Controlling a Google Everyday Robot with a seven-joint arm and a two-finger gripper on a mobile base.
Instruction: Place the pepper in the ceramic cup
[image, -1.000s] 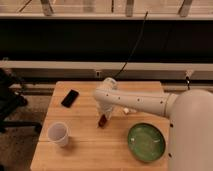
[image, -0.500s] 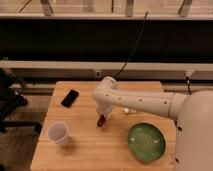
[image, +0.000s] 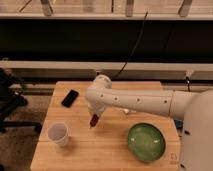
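Since half a second ago, the gripper (image: 94, 119) has drifted slightly toward the left side of the wooden table (image: 105, 150), carrying the pepper (image: 93, 120) with it; the cup, phone and bowl have stayed put. Farthest left of the gripper, off the table, part of a dark office chair (image: 10, 102) shows on the floor. Closer in, to the gripper's lower left and clearly apart from it, the ceramic cup (image: 58, 134) stands upright on the table, plain white with its open mouth up. Up and to the left of the gripper, a black phone (image: 70, 98) lies flat near the table's far edge. At the gripper itself, the fingers pinch the small dark red pepper, which hangs down from them over the tabletop. The white arm (image: 135, 100) stretches away to the gripper's right. Down and to the right of the gripper, a wide green bowl (image: 146, 142) rests on the table.
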